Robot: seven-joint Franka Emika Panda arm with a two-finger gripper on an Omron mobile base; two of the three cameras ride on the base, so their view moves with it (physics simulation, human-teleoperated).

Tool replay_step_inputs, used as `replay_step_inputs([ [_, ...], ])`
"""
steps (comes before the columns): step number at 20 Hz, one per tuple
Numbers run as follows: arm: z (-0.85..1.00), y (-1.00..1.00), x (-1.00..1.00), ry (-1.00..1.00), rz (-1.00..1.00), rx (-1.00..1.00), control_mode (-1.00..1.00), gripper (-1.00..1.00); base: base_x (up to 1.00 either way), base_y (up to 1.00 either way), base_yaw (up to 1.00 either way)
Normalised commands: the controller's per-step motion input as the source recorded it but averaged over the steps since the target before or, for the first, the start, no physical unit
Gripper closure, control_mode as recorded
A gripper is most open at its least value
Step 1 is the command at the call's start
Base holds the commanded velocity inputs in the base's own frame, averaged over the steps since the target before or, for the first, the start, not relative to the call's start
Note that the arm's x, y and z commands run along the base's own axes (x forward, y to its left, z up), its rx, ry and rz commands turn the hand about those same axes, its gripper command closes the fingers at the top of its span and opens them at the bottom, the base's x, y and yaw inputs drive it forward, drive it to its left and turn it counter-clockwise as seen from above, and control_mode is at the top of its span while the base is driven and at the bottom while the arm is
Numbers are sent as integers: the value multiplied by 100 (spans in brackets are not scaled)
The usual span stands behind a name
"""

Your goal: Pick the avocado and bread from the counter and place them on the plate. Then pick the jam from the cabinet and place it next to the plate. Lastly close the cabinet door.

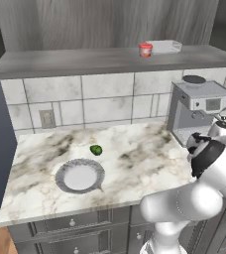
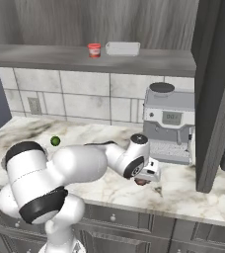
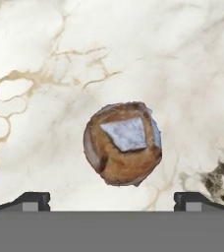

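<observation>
The small round brown bread bun [image 3: 122,143] is lying on the white marble veined bench [image 3: 45,59], directly below the two-finger gripper [image 3: 112,201], whose jaws are standing wide open on either side of it, gripping nothing.

Glossy white rounded arm [image 2: 80,165] with black joint bands.

Counter [image 3: 45,59]: polished-looking white marble, smooth, grey-brown and tan veining; directly ahead of the gripper [image 3: 112,202] on it, the bread [image 3: 123,143] reads as rough, matt brown crust with a pale grey patch. Cabinet [image 2: 134,20] above: matt dark grey wood grain; its shelf carries the jam [image 2: 94,50], smooth red jar. Coffee machine [image 2: 168,126] beyond the gripper: brushed grey metal look.
</observation>
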Motion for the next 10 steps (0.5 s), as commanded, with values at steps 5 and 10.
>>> replay_step_inputs([
  [5,-5,-5,12,0,0,0,-100,-100,0,0,0],
  [10,-7,-1,15,0,0,0,-100,-100,0,0,0],
])
